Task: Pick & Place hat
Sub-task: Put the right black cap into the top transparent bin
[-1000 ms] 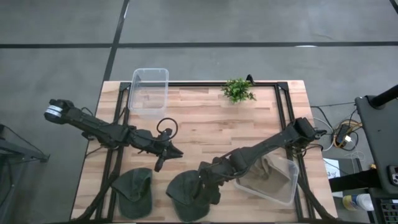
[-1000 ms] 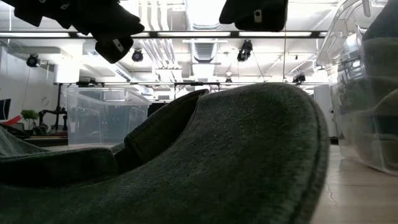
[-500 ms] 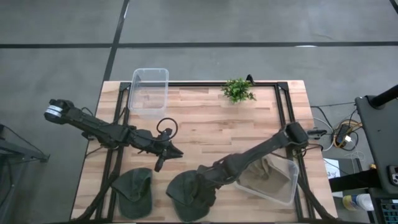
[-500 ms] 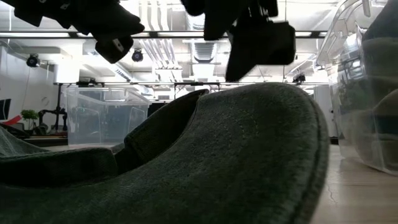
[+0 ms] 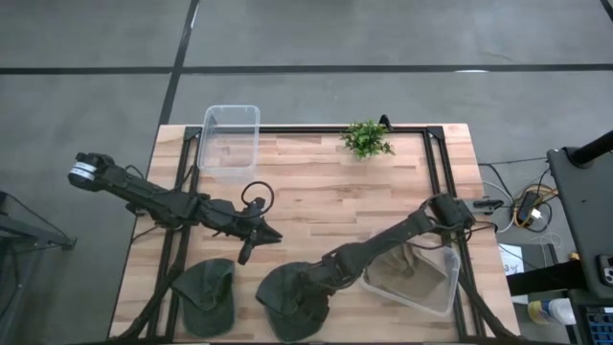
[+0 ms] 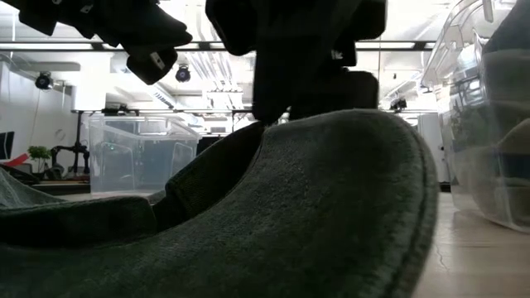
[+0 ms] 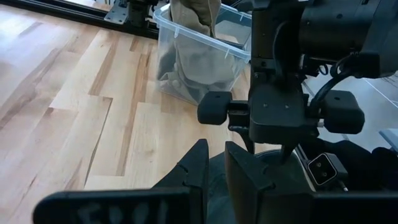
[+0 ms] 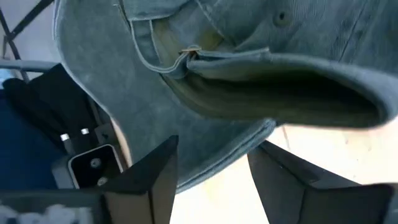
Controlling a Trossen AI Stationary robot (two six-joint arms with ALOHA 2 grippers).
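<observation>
Hat [image 5: 287, 302] is the landmark: a dark green cap lying on the wooden table [image 5: 326, 192] at its near edge, about the middle, its crown filling most of the low view [image 6: 331, 215]. The right gripper [image 5: 311, 286] is down on this hat, at its side toward the clear bin [image 5: 421, 278] that holds beige cloth. In the right wrist view the two dark fingers [image 8: 149, 180] stand apart, with the hat's brim [image 8: 249, 81] and edge running across the gap between them; they are spread around the fabric and I cannot tell whether they have pinched it. In the low view the gripper's dark body [image 6: 306, 58] sits right on top of the crown.

A second green hat [image 5: 206, 295] lies just to the left of the first one, also at the near edge and apart from it.

The left gripper [image 5: 251, 244] hangs above bare wood, beyond the gap between the two hats and touching neither. In its own wrist view its fingers [image 7: 199, 168] are nearly together with only a narrow slit between them, and nothing is in them.

Farther from the hat, at the table's far edge, an empty clear box [image 5: 230, 142] stands to the left and a small green plant [image 5: 367, 139] to the right.
</observation>
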